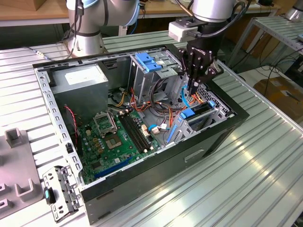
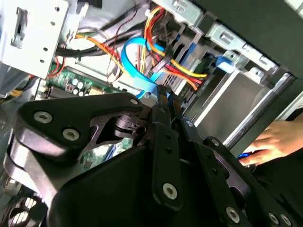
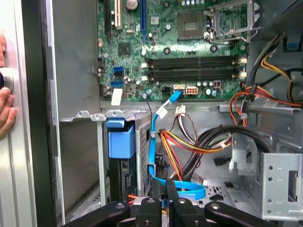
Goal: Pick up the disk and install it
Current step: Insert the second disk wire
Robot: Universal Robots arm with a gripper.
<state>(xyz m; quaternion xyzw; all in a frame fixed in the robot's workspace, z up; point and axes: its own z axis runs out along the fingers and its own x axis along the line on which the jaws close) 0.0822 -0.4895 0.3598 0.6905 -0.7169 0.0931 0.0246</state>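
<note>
The disk (image 3: 122, 175) seems to be standing on edge in the drive bay at a corner of the open computer case (image 1: 156, 179), its blue rail tab uppermost, so I judge the install step is near its end. The gripper (image 1: 191, 90) hangs inside the case just beside that bay, jaws drawn narrow with a blue cable (image 3: 152, 142) held between its tips. Any further work here calls for care among the wires. The case lies on a ribbed metal desk (image 1: 265, 156); a person's hand (image 3: 5, 109) is beyond the case, at the desk's edge.
</note>
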